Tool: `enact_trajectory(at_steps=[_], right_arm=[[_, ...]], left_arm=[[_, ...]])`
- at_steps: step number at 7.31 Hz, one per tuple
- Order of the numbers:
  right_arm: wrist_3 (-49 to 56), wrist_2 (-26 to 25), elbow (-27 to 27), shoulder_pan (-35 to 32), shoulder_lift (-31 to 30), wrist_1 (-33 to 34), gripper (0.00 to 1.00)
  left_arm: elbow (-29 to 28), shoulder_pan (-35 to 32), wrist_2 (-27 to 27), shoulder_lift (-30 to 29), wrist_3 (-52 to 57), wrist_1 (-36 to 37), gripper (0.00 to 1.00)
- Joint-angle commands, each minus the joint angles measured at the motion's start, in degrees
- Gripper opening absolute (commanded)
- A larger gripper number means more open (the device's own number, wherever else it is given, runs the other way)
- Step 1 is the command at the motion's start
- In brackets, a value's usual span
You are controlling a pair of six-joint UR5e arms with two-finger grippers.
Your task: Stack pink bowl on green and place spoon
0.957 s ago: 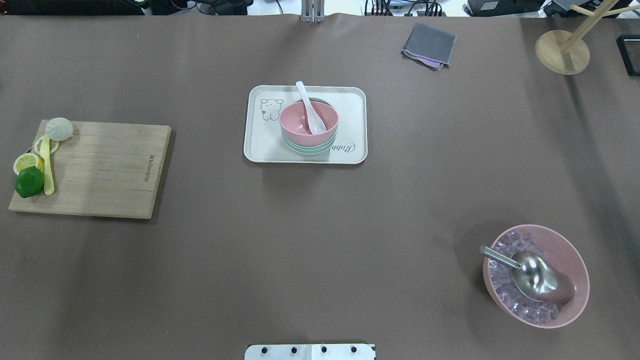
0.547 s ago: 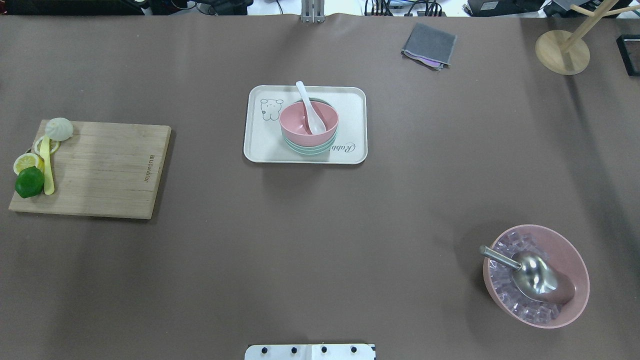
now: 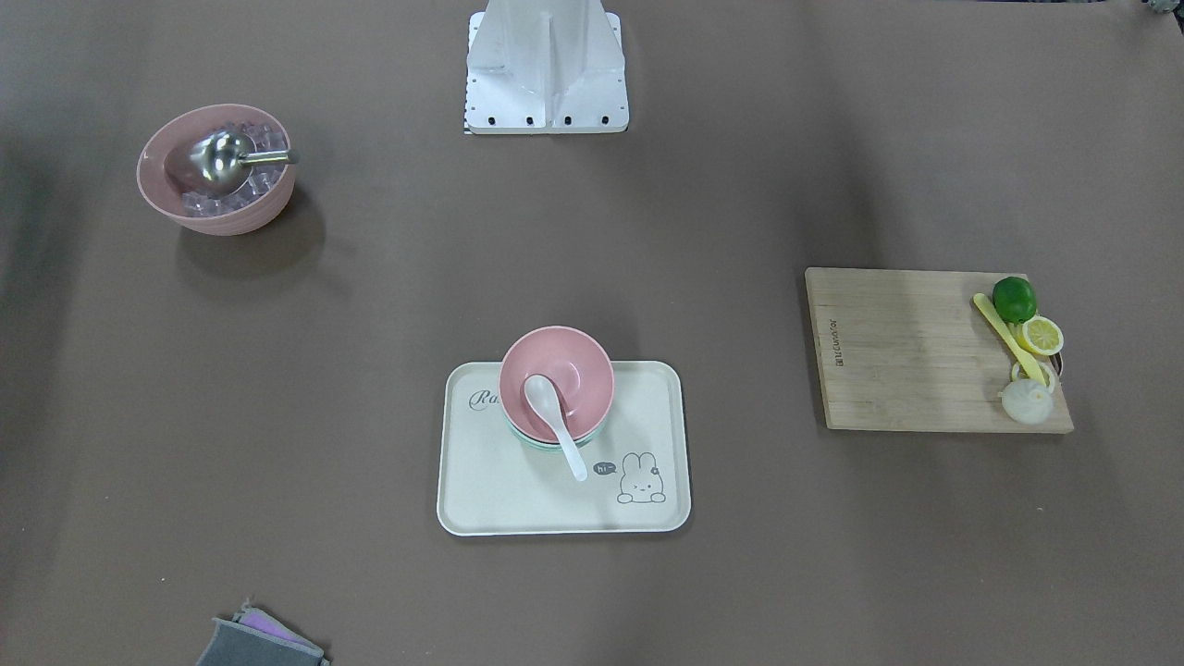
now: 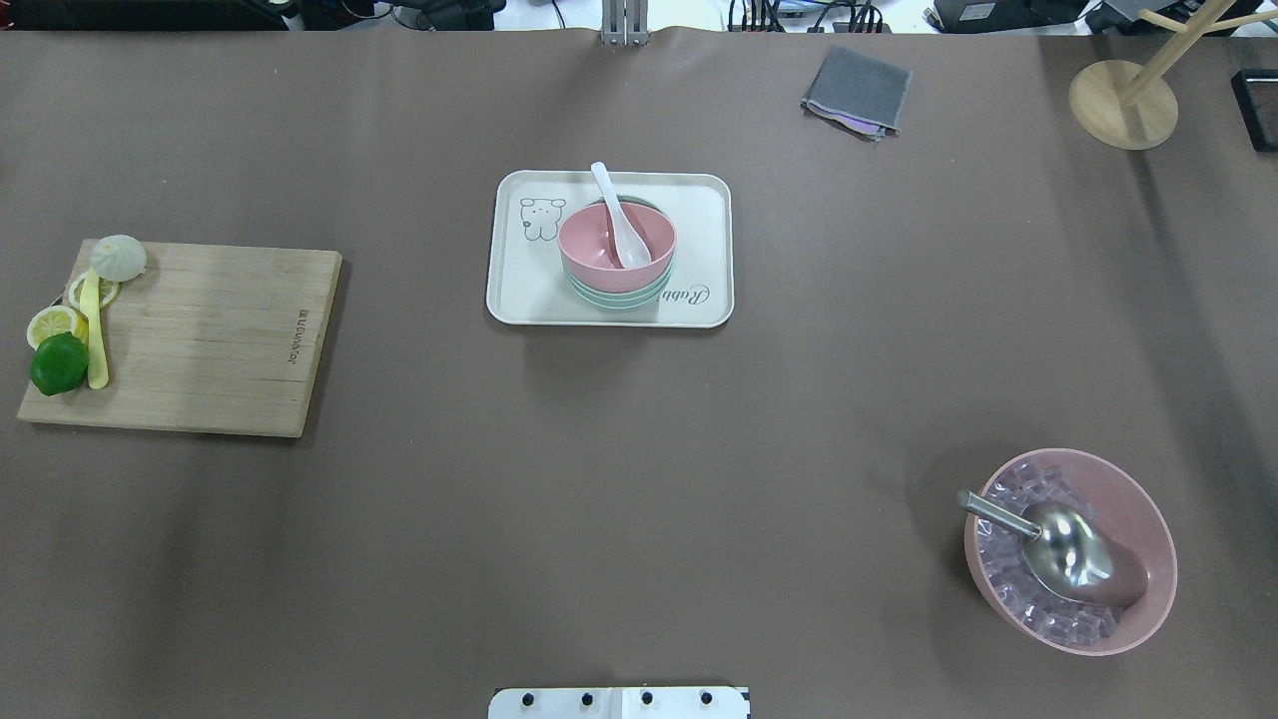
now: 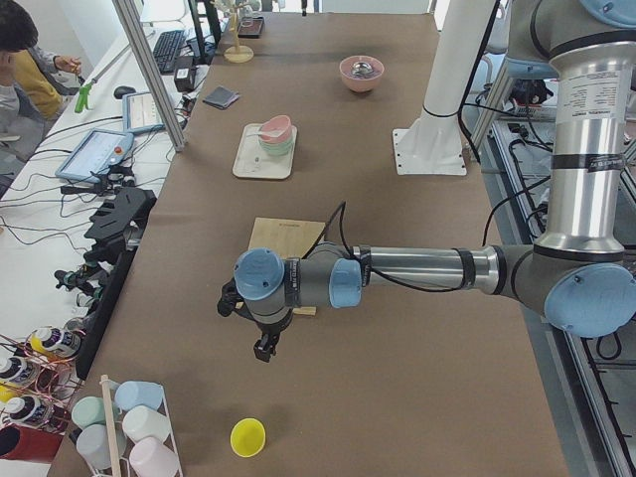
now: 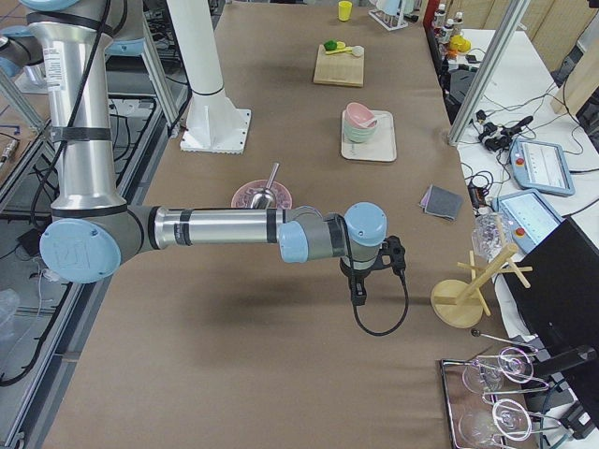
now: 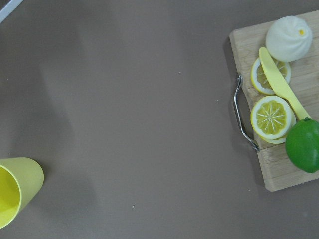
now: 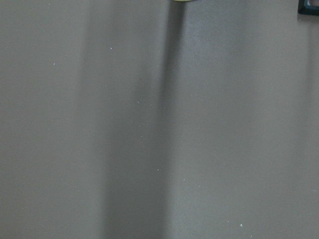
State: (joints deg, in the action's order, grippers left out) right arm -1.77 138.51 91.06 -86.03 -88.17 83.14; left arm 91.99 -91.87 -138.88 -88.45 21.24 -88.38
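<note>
Left gripper (image 5: 264, 348): over the worktop's left end, near a yellow cup (image 5: 247, 436); how far open, cannot tell.
Right gripper (image 6: 358, 292): over the right end; opening cannot be told.
Pink bowl (image 4: 616, 240): nested in the green bowl (image 4: 611, 300) on the tray (image 4: 519, 290), mid-width, toward the far edge.
Spoon (image 4: 619, 220): scoop inside the pink bowl, handle over its far rim.

Spoon (image 4: 619, 225) in pink bowl (image 4: 587, 243) atop green (image 4: 617, 300)
</note>
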Motion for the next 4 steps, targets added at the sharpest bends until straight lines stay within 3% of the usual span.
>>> enact_trajectory(at_steps=[1,4], right_arm=[[-0.1,-0.2,0.3,0.0,-0.2,-0.2,1.0],[0.6,-0.3,1.7,0.0,-2.4,-0.3,1.0]], left_arm=[[-0.3,0.0,0.0,0.2,-0.1,0.0,0.98],[-0.9,-0.1,0.0,0.4,0.1,0.0,0.98]])
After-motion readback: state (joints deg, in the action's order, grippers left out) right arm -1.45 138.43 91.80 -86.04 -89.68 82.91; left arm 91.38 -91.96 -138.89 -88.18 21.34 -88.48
